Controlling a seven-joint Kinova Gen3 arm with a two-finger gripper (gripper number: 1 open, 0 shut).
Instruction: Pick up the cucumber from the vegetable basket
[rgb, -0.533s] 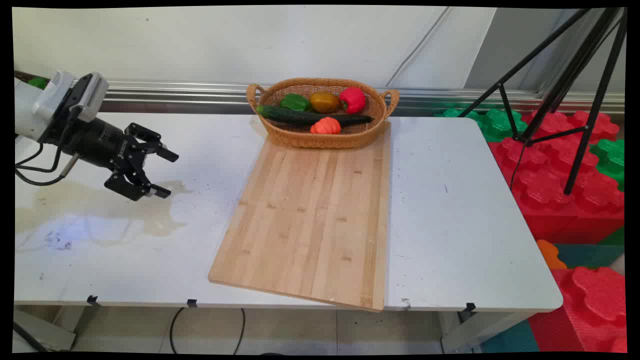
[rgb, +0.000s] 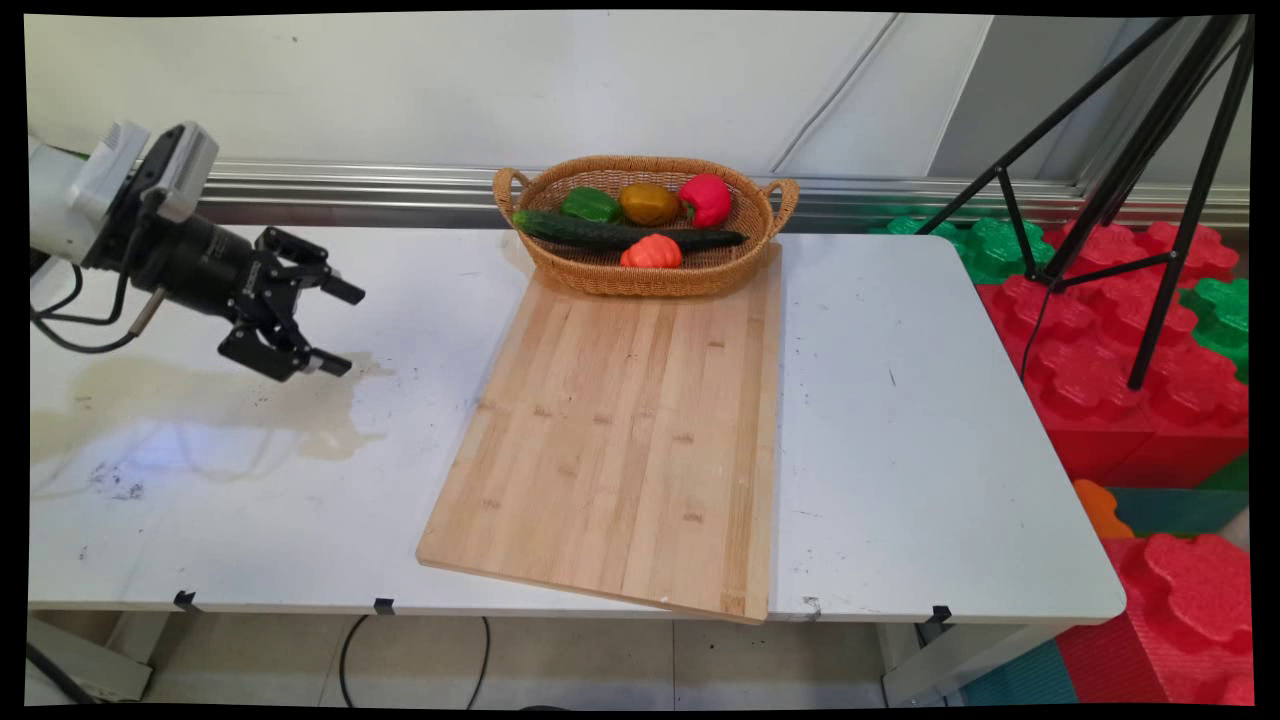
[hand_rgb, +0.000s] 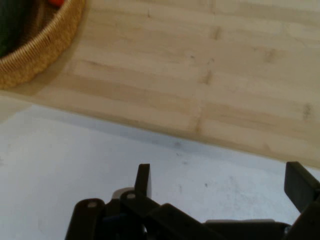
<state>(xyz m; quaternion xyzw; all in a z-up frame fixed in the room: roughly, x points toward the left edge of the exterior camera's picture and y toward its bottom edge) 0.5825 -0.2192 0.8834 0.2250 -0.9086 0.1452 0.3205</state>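
The gripper (rgb: 338, 327) hangs above the white table (rgb: 900, 420) with its fingers (hand_rgb: 143, 179) spread wide and nothing between them. Just ahead of the fingertips lies the wooden cutting board (rgb: 620, 430). Further beyond, on the board's far end, the wicker basket (rgb: 560, 262) holds a cucumber (rgb: 600, 234), peppers and other vegetables

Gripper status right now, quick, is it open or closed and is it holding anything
Gripper: open, holding nothing, above the white table, left of the cutting board.
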